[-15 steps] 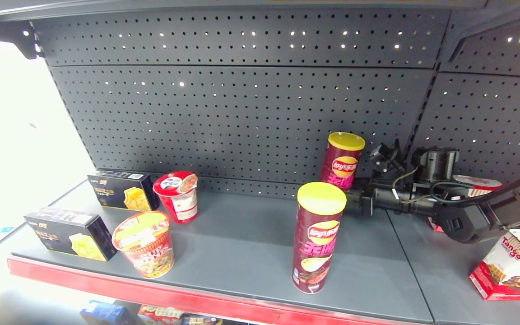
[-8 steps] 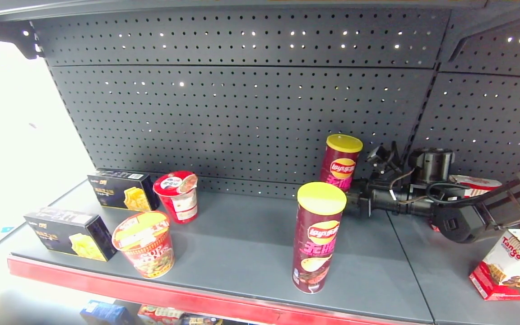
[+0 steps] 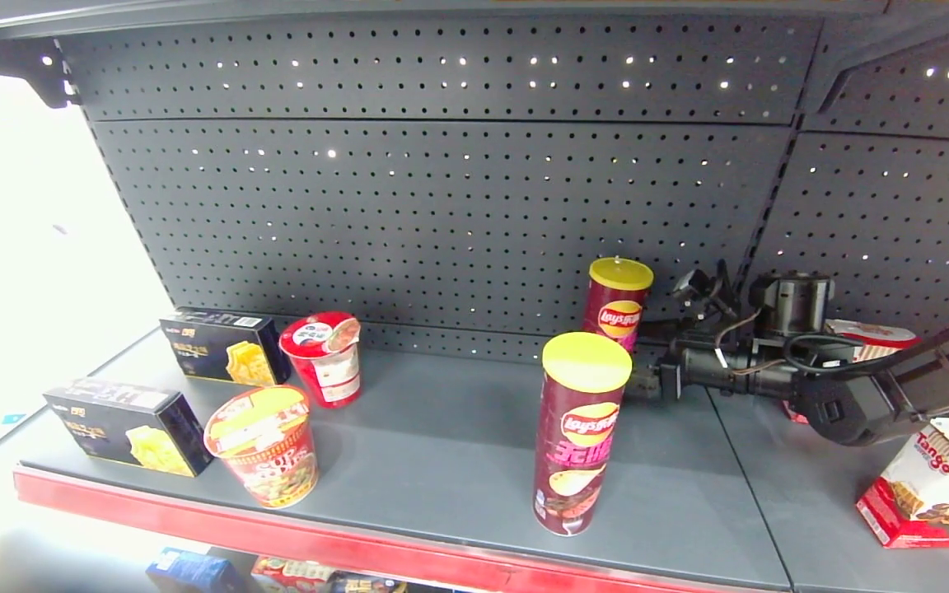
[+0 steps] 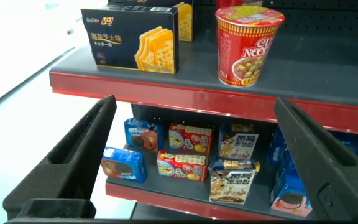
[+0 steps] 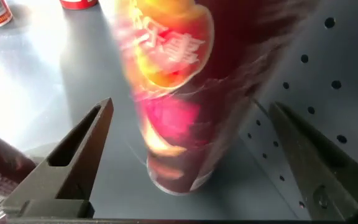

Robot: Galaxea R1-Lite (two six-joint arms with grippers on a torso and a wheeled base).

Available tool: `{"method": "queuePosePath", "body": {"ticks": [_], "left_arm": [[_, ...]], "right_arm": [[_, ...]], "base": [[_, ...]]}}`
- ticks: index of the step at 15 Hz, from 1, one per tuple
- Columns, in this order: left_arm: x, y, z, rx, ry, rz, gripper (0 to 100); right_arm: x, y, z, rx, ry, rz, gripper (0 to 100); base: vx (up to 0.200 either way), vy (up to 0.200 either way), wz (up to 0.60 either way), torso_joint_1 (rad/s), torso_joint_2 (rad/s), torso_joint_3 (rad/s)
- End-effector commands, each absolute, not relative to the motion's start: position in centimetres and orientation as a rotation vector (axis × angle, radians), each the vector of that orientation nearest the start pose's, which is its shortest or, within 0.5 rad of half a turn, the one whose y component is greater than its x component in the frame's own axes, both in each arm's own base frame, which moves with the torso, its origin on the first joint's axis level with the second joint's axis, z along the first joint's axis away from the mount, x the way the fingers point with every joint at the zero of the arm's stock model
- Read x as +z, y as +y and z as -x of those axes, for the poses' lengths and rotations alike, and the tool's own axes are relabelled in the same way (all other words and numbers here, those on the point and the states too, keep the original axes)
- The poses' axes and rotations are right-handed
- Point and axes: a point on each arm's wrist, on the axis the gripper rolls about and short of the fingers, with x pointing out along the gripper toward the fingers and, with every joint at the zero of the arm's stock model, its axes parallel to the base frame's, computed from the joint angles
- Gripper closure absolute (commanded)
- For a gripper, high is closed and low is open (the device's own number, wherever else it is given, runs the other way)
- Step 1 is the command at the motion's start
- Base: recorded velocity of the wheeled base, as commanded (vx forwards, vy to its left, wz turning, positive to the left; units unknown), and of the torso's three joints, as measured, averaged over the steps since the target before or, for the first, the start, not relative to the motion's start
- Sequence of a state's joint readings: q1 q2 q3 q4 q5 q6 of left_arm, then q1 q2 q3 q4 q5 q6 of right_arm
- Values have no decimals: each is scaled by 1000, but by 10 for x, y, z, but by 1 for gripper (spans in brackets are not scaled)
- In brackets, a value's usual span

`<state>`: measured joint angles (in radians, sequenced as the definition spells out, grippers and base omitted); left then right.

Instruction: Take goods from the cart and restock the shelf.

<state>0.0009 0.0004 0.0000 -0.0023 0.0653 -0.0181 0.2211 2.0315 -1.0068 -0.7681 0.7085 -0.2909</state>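
Rear chip can (image 3: 619,305) upright at back of shelf (image 3: 441,461), close to pegboard (image 3: 441,206); yellow lid, maroon label with round red-yellow logo. Right claw (image 5: 191,112) released, fingers spread either side of it. Front chip can (image 3: 577,432) at its 7 o'clock, same label. Noodle cups (image 3: 264,445) and dark cracker boxes (image 3: 133,428) at 8–9 o'clock, wafer box (image 3: 936,486) at 4 o'clock. Left claw (image 4: 194,102) released, facing lower-shelf snack boxes (image 4: 185,152).

- Rear chip can (image 3: 616,317): round logo above large characters.
- Noodle cup (image 4: 248,43): bold white lettering on a red band.
- Wafer box (image 3: 940,494): red lettering.
- Cracker box (image 4: 135,40): small corner print.
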Motion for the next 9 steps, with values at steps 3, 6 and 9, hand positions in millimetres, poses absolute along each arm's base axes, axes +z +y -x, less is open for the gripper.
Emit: {"method": "queuePosePath", "body": {"ticks": [3,6,9], "left_arm": [[76,1,23,67,-4,18,0],[76,1,23,67,-2,18,0],[76,1,23,67,-4,18,0]], "right_arm": [[142,89,-350,941,132,201,0],[144,86,-336,917,147,205,0],[149,86,-328,849,147,227,0]], "base": [[0,0,0,0,0,0],[0,0,0,0,0,0],[0,0,0,0,0,0]]}}
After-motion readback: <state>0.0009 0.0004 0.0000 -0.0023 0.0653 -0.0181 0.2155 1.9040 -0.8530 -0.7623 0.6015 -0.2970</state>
